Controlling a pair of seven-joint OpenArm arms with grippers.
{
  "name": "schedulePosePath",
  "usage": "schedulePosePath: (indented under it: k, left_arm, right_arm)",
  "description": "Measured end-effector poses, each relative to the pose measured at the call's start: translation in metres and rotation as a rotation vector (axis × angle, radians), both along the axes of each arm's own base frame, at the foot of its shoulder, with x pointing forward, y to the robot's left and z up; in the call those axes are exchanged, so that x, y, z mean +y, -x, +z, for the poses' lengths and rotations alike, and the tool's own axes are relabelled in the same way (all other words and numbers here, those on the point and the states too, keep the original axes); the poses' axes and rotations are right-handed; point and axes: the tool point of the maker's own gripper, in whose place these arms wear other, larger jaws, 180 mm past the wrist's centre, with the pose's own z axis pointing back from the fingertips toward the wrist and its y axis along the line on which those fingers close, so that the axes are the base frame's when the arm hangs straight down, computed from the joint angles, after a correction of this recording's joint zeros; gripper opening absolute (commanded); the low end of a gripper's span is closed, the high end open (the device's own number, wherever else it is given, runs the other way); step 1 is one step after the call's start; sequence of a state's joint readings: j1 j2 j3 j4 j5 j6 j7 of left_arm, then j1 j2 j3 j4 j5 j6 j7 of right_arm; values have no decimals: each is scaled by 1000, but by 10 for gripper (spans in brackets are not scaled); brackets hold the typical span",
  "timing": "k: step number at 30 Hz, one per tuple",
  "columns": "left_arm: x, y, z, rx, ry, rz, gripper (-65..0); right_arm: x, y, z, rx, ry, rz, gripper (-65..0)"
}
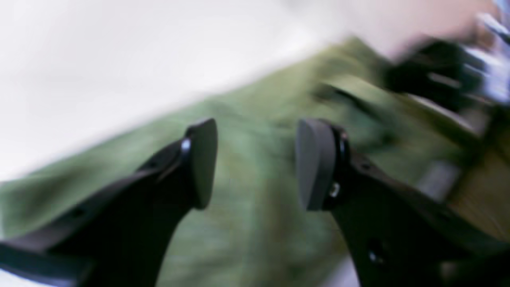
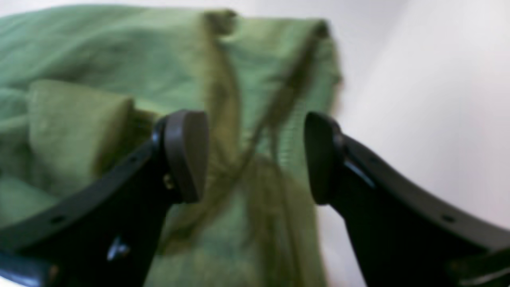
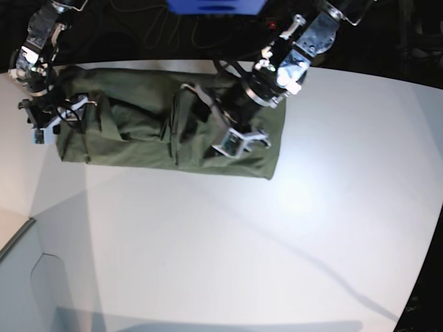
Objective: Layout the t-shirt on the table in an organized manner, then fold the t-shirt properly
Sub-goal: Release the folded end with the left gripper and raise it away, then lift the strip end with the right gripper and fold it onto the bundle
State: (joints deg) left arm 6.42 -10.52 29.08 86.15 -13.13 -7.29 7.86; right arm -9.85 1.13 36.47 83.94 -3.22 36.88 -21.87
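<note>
The olive-green t-shirt (image 3: 152, 124) lies as a long rumpled band across the far part of the white table (image 3: 228, 242). My left gripper (image 3: 240, 142) hangs over the band's right part. In the blurred left wrist view it (image 1: 258, 163) is open, and the green t-shirt (image 1: 255, 223) shows below the gap. My right gripper (image 3: 43, 123) is at the band's left end. The right wrist view shows it (image 2: 255, 157) open above creased folds of the t-shirt (image 2: 119, 52), close to a cloth edge with bare table (image 2: 430, 99) beside it.
A blue object (image 3: 214, 5) and dark cables sit behind the table's far edge. The table's curved edge runs down the right side (image 3: 432, 277). A grey panel (image 3: 28, 290) lies at the lower left corner. A dark blurred shape (image 1: 434, 75) shows beyond the shirt.
</note>
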Motion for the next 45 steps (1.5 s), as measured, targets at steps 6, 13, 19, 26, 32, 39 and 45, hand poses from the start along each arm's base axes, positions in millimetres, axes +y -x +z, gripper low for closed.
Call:
schedulePosePath:
  k: [6,13,19,26,32,39,45]
  left_arm:
    - [95,-37,-2,-15,-54,250,-338]
    - [171,-56,4,-37,-81,456,-338]
    - [209,-52,-16,16,-115,548,-338]
    - [219,-42,-48,96,-139,571,-338]
    - [207,-36,-60,141,-116,573,-338]
    - [212,-35,-62,141,-126,576,-338]
    - [212,-34,-62,143,-127,576,-338]
  right_arm:
    - [-16,1,-2,23,-5,-54,-270]
    - [-9,13,-30,99,-67,-70,-270]
    - [-5,14,-35,98,-86,-72,-272]
    - [-1,12,-35,91,-97,-74,-396]
    - [11,2,-36,81,-121,-59,-650]
    - [15,-2,-31,84,-106,-36,-650]
    - [22,-28,23,-65,-40,-9,-650]
